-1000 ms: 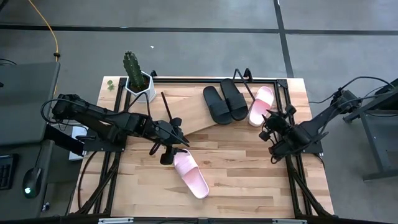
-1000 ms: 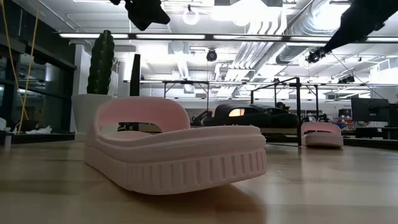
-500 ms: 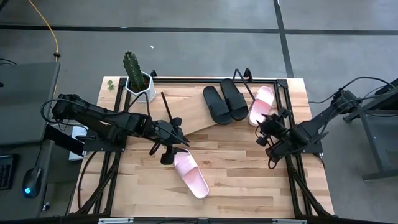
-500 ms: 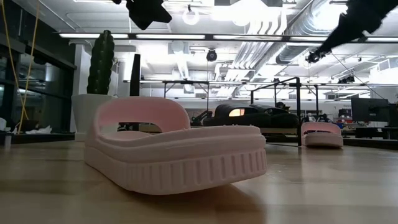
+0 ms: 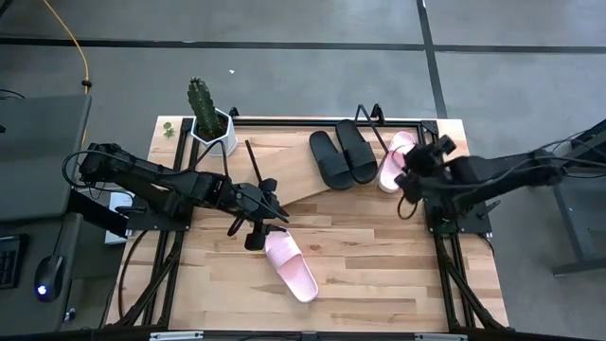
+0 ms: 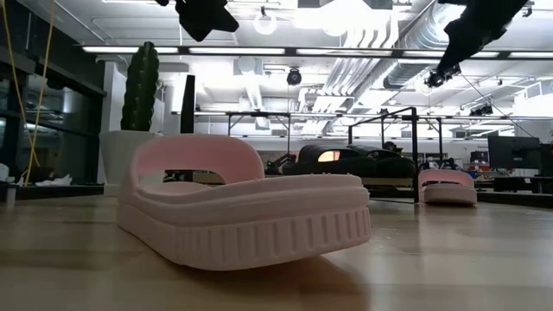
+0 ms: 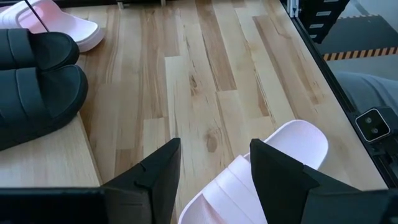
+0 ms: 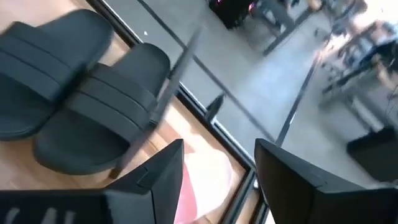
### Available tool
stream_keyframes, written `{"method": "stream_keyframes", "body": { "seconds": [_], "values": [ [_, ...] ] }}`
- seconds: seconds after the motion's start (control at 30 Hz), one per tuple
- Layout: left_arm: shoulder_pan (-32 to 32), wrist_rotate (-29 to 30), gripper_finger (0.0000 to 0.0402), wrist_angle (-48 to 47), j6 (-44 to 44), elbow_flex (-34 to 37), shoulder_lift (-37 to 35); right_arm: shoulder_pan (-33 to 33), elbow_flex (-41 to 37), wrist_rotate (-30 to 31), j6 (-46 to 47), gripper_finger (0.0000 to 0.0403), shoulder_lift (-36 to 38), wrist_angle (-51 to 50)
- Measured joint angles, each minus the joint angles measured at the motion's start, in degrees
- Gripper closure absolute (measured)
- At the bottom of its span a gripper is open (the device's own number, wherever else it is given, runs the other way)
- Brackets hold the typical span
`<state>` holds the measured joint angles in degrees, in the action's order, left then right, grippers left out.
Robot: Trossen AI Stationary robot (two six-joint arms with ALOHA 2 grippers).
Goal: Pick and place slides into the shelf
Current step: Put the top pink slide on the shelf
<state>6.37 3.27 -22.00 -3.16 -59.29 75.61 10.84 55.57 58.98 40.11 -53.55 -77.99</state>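
Grey flooring is surrounding a light wooden worktop (image 5: 360, 256), which is being viewed from straight above. At the far left corner a potted cactus (image 5: 202, 112) is being kept upright in a white pot. Just right of it, the left tool (image 5: 268, 220) is being held well above the worktop with its fingers spread apart, gripping nothing; one pink slide (image 5: 290, 264) is lying flat just beside and below those fingers (its strap end is seen between them in the left wrist view). The shelf (image 5: 294, 170), a slanted light wood board on a black wire frame, is being occupied at its right end by two black slides (image 5: 343, 154) set side by side, touching. The second pink slide (image 5: 396, 161) is resting just right of the black pair, near the worktop's far right corner. The right tool (image 5: 410, 177) is being held above that pink slide, its fingers parted and empty. Behind the worktop, in the low view, a lit room with ceiling pipes is being shown.
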Motion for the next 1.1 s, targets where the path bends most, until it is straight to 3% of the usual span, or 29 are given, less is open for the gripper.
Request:
{"method": "stream_keyframes", "body": {
  "seconds": [0.23, 0.4, 0.77, 1.1],
  "values": [
    [0.0, 0.0, 0.0224, -0.01, 0.15, 0.0, 0.0, -7.2, 0.0, -7.43, -14.93, 0.0212, 12.17, 10.42],
    [0.0, 0.02, 0.0224, 0.14, 0.13, 0.0, 0.0, -11.38, 0.09, -9.84, -22.8, 0.0212, 15.84, 16.78],
    [-0.02, 0.02, 0.0224, 1.57, 0.13, 0.0, 0.0, -27.11, -0.05, -18.06, -31.1, 0.0212, 12.01, 19.0],
    [-0.02, 0.02, 0.0224, 1.29, 0.42, 0.0, 0.0, -44.11, -0.2, -37.08, -42.07, 0.0212, 6.38, 30.86]
  ]
}}
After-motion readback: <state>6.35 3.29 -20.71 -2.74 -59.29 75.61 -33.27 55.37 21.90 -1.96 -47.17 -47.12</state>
